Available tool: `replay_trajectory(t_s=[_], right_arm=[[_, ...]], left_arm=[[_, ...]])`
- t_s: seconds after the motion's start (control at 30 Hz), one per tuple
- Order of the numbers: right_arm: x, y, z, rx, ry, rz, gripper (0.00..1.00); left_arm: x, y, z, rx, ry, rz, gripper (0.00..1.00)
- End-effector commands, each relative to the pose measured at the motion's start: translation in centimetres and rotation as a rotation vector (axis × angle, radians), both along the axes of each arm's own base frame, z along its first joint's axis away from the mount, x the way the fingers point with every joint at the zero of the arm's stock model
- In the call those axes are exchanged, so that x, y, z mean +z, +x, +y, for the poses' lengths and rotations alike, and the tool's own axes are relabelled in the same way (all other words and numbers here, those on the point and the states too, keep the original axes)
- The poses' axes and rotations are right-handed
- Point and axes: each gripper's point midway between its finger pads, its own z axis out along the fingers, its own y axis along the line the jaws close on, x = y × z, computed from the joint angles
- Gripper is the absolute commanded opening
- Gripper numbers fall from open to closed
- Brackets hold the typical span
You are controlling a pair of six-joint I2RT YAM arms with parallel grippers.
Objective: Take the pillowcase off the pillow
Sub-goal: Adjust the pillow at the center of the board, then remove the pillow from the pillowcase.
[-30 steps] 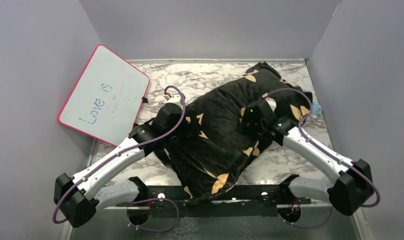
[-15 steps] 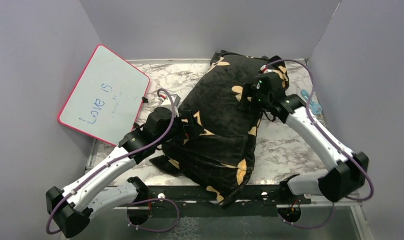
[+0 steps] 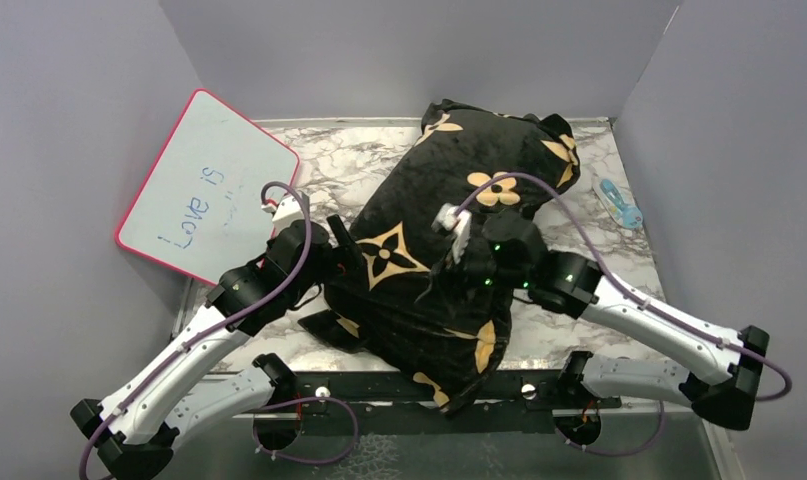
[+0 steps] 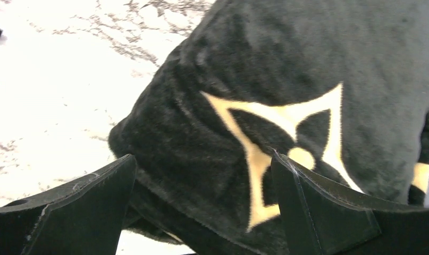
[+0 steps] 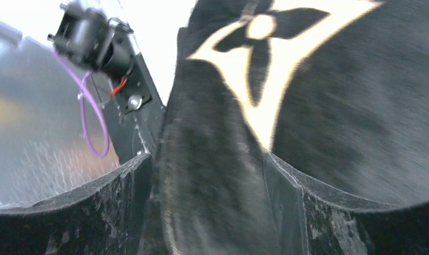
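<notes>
1. Pillowcase [image 3: 429, 185] of black velvety fabric with tan flower motifs, seen from above, lay diagonally on the white marbled tabletop [image 3: 359, 160], stuffed plump
2. Left wrist: the left gripper [image 4: 202, 158] hung spread wide over a corner, grasping nothing; it should pinch cloth alone, not the pillow inside
3. Right wrist: the right gripper [image 5: 207, 156] straddled a fabric ridge; it was open, not clenched

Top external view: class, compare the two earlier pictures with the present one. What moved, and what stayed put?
The stuffed pillowcase swung round, its far end now near the back wall. The right gripper reached far, then drew back to the near middle, astride a ridge of fabric. The left gripper eased slightly left, open at the pillowcase's edge. The whiteboard stayed put.
</notes>
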Motion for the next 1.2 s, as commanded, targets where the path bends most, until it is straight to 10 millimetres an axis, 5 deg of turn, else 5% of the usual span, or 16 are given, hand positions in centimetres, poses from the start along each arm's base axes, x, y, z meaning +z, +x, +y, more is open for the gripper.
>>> replay_trajectory(t_s=[0.0, 0.13, 0.27, 0.37, 0.5, 0.67, 0.83, 1.03, 1.17], right_arm=[[1.4, -1.9, 4.8, 0.138, -0.037, -0.351, 0.8], [-2.1, -1.4, 7.4, 0.158, -0.211, -0.52, 0.82], [-3.9, 2.2, 6.0, -0.01, -0.365, -0.605, 0.72], [-1.6, 4.7, 4.5, -0.237, -0.321, -0.648, 0.51], [1.4, 5.9, 3.1, -0.418, -0.239, -0.605, 0.07], [0.2, 7.7, 1.5, -0.522, -0.249, -0.385, 0.01], [-2.4, 8.8, 0.1, -0.564, -0.246, -0.187, 0.01], [-4.1, 8.0, 0.9, -0.512, -0.235, -0.098, 0.01], [-4.7, 6.8, 1.6, -0.437, -0.236, -0.062, 0.06]], left_arm=[[-1.7, -1.3, 2.8, 0.11, 0.035, 0.048, 0.99], [-1.6, -1.9, 3.2, 0.115, 0.008, 0.043, 0.99], [-1.2, -2.5, 3.4, 0.095, -0.001, 0.038, 0.98], [-1.3, -2.9, 3.3, 0.075, -0.001, 0.043, 0.97], [-1.7, -3.2, 3.1, 0.06, -0.006, 0.058, 0.95], [-1.3, -3.2, 1.6, -0.015, -0.032, 0.054, 0.95], [-0.8, -3.6, -2.5, -0.21, -0.114, 0.057, 0.96], [-3.8, -3.9, -5.4, -0.283, -0.186, 0.147, 0.95], [-5.1, -3.2, -7.4, -0.325, -0.236, 0.149, 0.76]])
